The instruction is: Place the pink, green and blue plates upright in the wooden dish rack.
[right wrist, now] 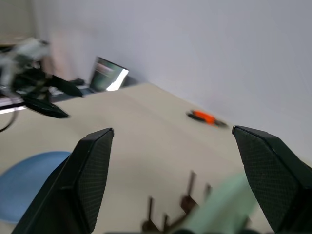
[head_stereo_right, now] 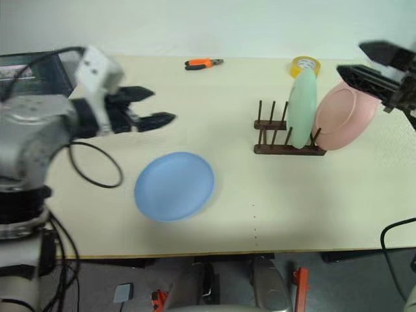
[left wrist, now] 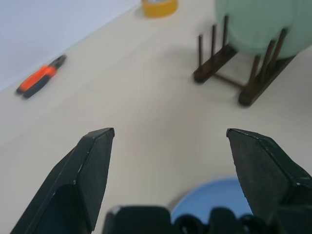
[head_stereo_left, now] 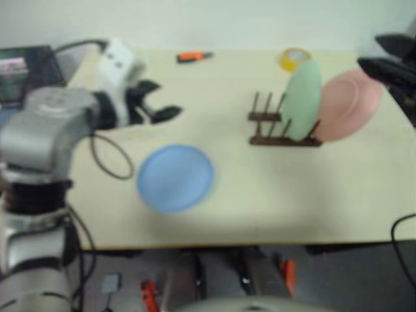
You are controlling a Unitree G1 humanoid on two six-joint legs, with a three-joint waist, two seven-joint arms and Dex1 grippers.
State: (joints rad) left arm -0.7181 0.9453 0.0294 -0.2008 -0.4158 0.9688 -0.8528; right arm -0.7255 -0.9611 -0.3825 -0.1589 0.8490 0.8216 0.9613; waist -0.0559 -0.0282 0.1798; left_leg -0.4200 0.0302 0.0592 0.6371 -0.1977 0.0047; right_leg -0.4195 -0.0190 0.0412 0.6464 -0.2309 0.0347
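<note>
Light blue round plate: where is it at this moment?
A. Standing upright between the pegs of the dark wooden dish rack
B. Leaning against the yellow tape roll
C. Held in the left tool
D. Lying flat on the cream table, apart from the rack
D: the light blue round plate lies flat on the cream table, well apart from the dark wooden dish rack, with neither tool on it.

Bright, even, diffuse light; the cream matte tabletop shows no glare. Soft shadows lie under the round light blue plate and beside the dark brown wooden peg rack. The left eye view is smeared throughout (motion blur, seemingly); the right wrist view's foreground is soft.
</note>
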